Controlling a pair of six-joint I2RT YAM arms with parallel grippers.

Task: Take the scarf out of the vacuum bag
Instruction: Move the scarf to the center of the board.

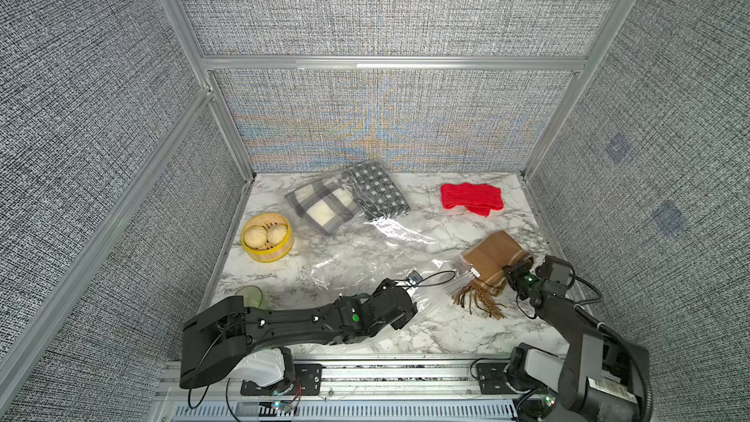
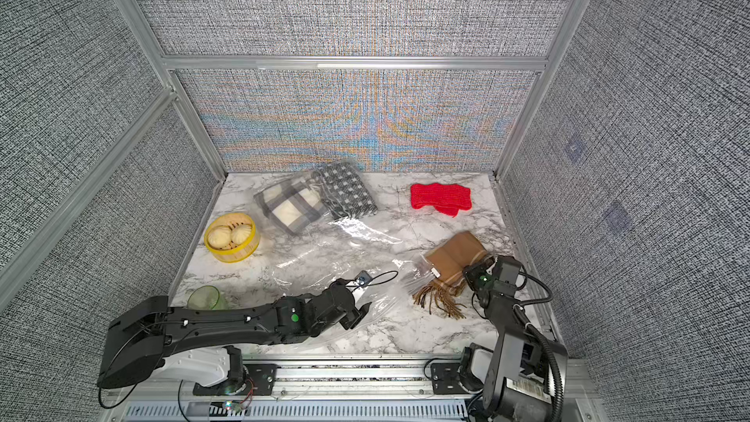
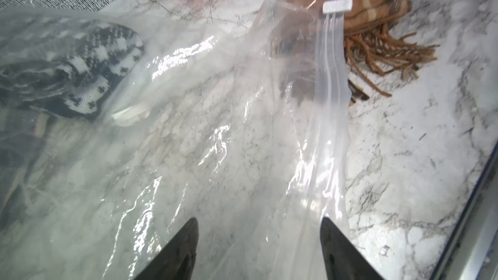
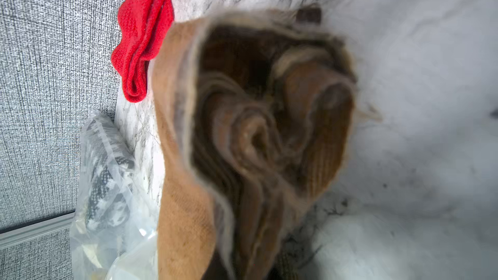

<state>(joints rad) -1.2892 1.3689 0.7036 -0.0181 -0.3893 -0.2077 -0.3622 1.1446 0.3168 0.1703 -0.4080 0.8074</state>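
Fringe (image 1: pixel 481 302) of the brown scarf (image 1: pixel 493 255) could snag the vacuum bag (image 1: pixel 365 253), dragging it: right gripper (image 1: pixel 512 271) pinches the scarf, left gripper (image 3: pixel 258 219) hangs wide, pinning nothing.

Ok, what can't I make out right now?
- Right gripper: fingertips buried in blurred brown scarf folds, right wrist view; covered by its own body in both top views.
- Scarf's end under or inside the vacuum bag: glare and crinkles, left wrist view.
- Green cup: half behind the left arm, both top views.
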